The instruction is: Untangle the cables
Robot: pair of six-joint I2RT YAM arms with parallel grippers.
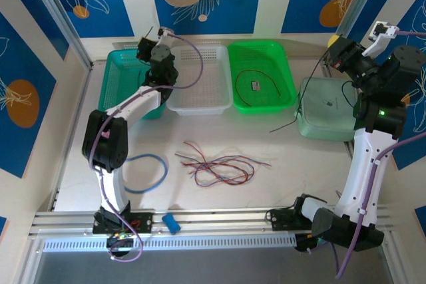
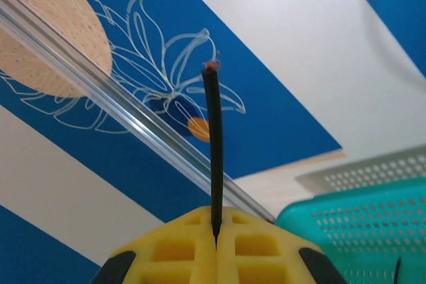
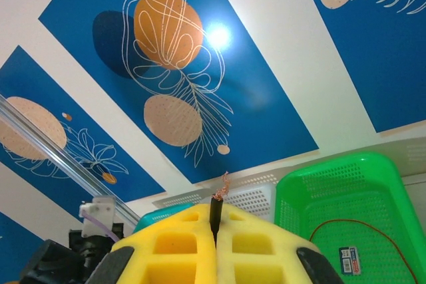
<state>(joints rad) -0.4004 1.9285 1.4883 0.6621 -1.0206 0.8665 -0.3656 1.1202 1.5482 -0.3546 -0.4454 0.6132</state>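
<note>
Yellow-padded left claw [image 2: 214, 231] and right claw [image 3: 214, 227] each pinch tight on a black cable [image 2: 213, 151]; tugging apart could slip the thin wire free.

We see thin red, black and grey-blue cables [image 1: 219, 167] tangled on the table [image 1: 313, 164]; a black cable [image 2: 213, 151] and a copper-frayed cable [image 3: 216, 212] stand upright, pinched.

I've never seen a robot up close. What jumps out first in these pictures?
A loose tangle of thin red, black and pale cables lies mid-table. Raised at the back, the left hand pinches a black cable between yellow pads, and the right hand grips a dark cable end with frayed copper strands.
</note>
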